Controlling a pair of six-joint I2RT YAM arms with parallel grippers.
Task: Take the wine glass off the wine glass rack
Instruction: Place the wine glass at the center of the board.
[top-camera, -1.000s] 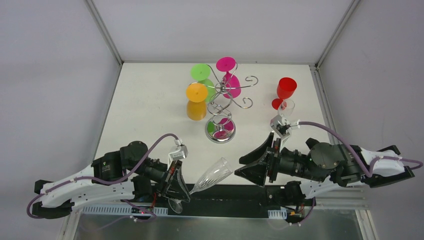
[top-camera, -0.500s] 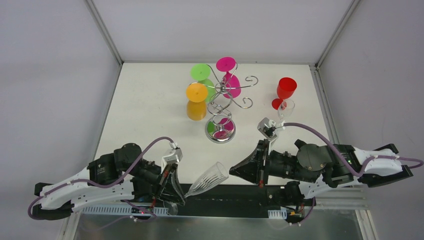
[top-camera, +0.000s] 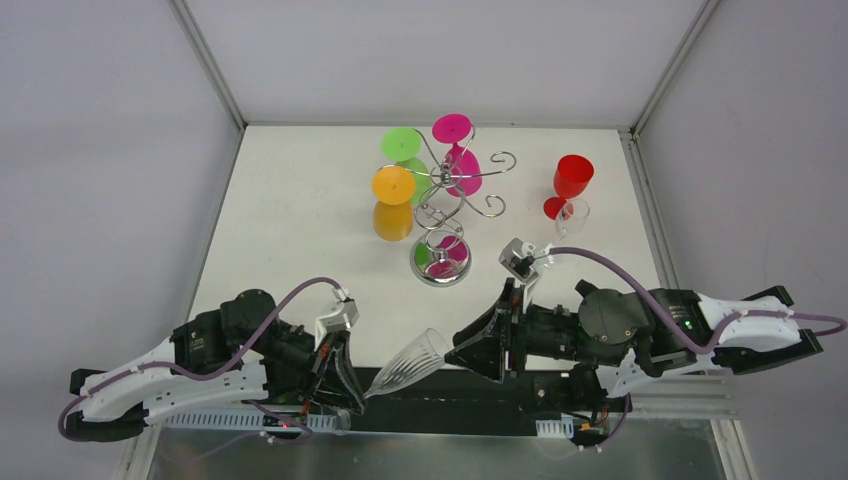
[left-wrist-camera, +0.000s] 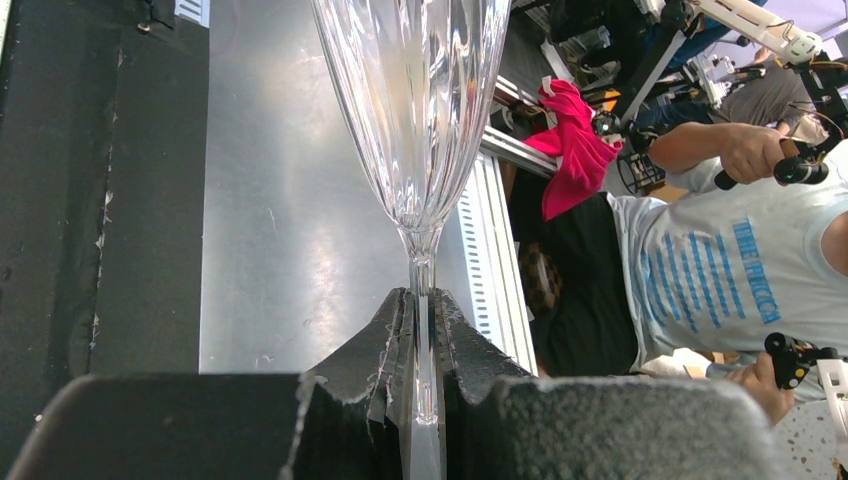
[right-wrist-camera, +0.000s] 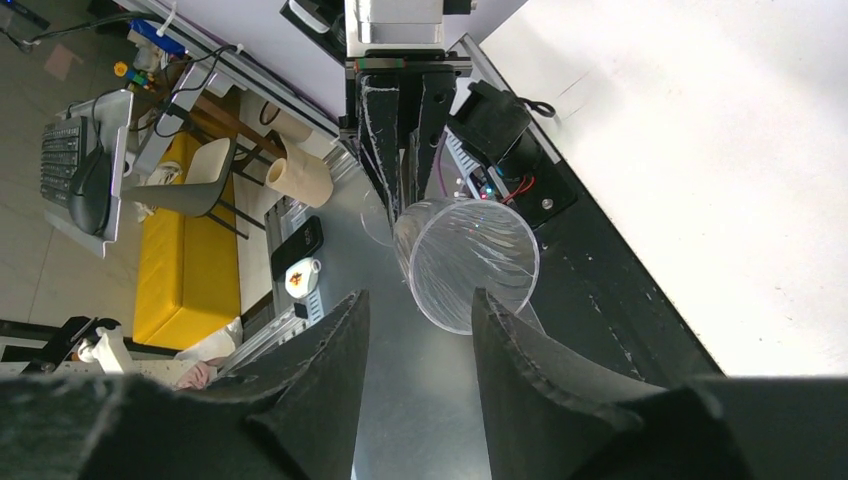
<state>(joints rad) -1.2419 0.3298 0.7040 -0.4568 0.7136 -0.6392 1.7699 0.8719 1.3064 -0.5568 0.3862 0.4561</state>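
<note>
A clear fluted wine glass (top-camera: 408, 362) lies tilted over the table's near edge, its mouth toward the right arm. My left gripper (top-camera: 358, 390) is shut on its stem, as the left wrist view shows, with the gripper (left-wrist-camera: 422, 330) below the bowl (left-wrist-camera: 420, 100). My right gripper (top-camera: 455, 352) is open, its tips just short of the glass's rim. In the right wrist view the glass mouth (right-wrist-camera: 468, 262) sits just beyond the right gripper (right-wrist-camera: 420, 310). The chrome wine glass rack (top-camera: 447, 195) stands at mid-table with green (top-camera: 400, 146), pink (top-camera: 452, 128) and orange (top-camera: 394, 186) glasses hanging on it.
A red glass (top-camera: 572, 180) and a small clear glass (top-camera: 573, 213) stand at the right of the table. The rack's mirrored base (top-camera: 440, 262) sits just behind the two grippers. A black strip and metal rail run along the near edge (top-camera: 470, 400).
My right gripper has moved left, up to the glass's mouth. My left gripper has shifted slightly left and nearer with the glass still in it.
</note>
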